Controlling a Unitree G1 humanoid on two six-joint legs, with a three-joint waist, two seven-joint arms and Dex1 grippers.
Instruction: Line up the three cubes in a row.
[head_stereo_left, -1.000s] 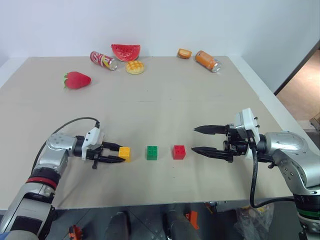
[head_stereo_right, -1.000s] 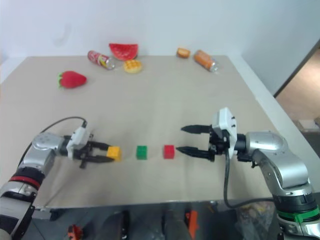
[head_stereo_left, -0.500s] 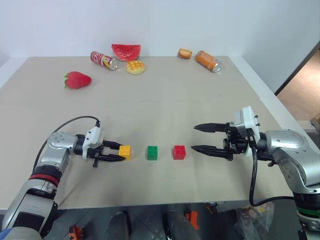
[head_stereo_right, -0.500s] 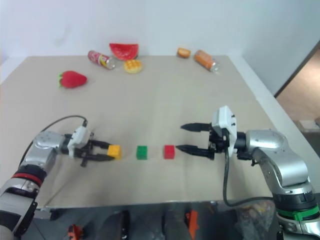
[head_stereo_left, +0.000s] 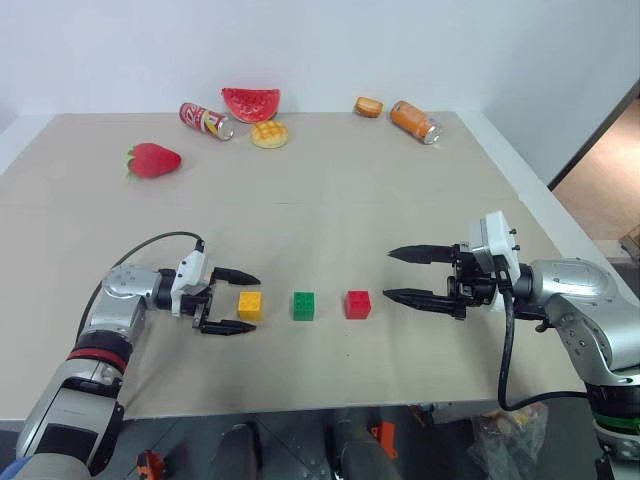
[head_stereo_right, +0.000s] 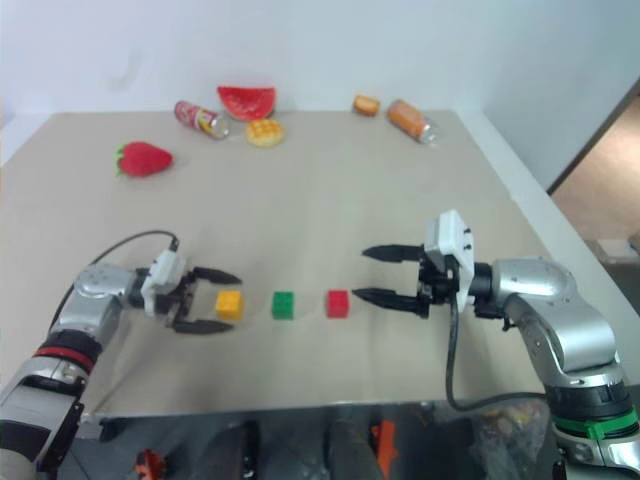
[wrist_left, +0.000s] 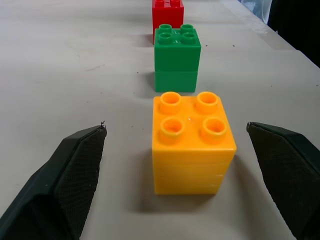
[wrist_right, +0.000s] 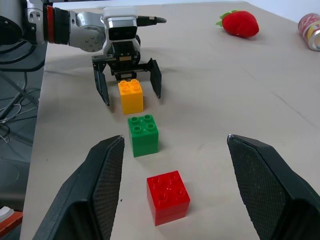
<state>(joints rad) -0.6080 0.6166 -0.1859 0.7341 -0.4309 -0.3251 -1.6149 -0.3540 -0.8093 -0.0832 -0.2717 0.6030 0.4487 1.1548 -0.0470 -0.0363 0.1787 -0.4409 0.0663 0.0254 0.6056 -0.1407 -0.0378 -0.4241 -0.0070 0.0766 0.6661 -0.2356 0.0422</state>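
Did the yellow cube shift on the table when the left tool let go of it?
No. The yellow cube keeps the same gap to the green cube; only the left tool spread open around it.

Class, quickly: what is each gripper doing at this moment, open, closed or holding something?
Left gripper: open, fingers either side of the yellow cube, not gripping.
Right gripper: open, holding nothing.
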